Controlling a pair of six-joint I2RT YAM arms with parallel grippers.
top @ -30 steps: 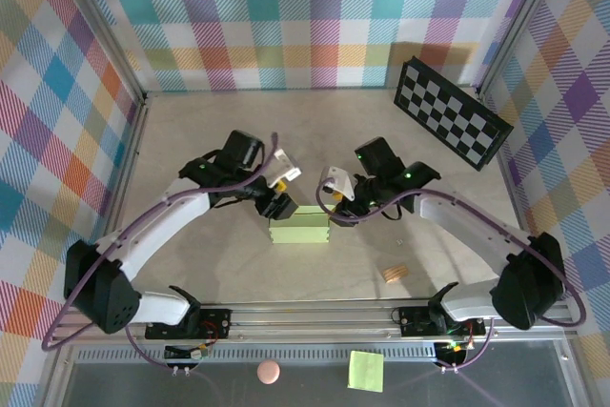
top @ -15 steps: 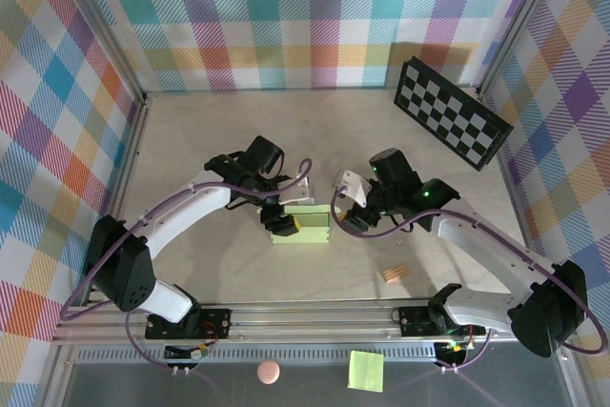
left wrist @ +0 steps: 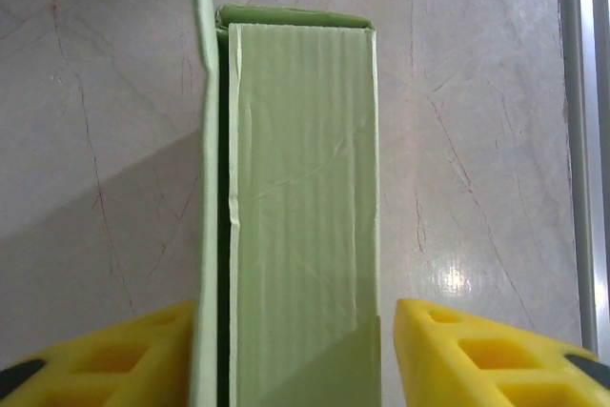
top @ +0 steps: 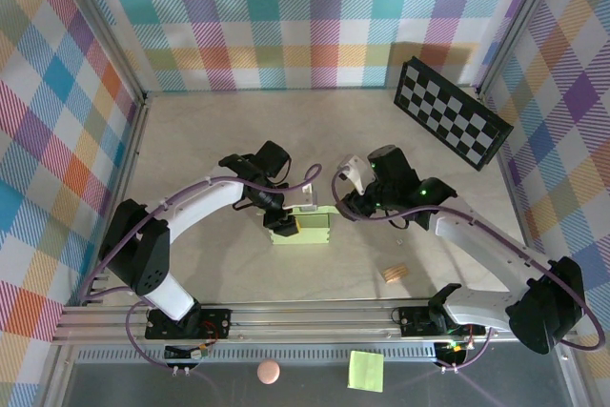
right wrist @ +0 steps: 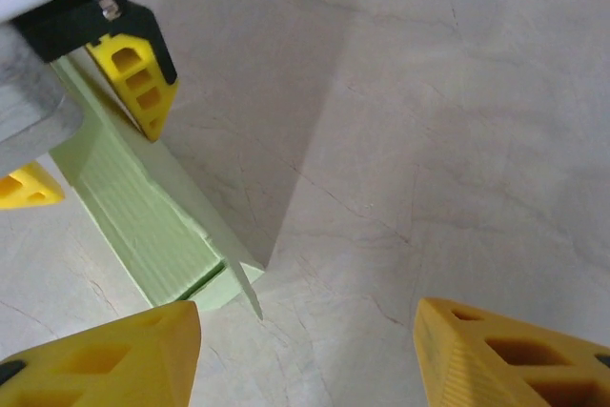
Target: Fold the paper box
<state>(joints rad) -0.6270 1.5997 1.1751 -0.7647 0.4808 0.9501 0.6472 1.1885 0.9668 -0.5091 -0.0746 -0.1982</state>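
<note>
Straddling the folded box [top: 301, 231] with the left pincer [left wrist: 295, 316], mid-frame on the worktop [top: 210, 131].
Its yellow fingers [left wrist: 457, 350] stand either side of the box's near end, moderately wide: the left one is against a loose side flap [left wrist: 202, 140], the right one just clear of the card. The right pincer [right wrist: 305, 316] hangs wide just right of the box, holding nothing, over bare worktop. The box has its walls raised.
</note>
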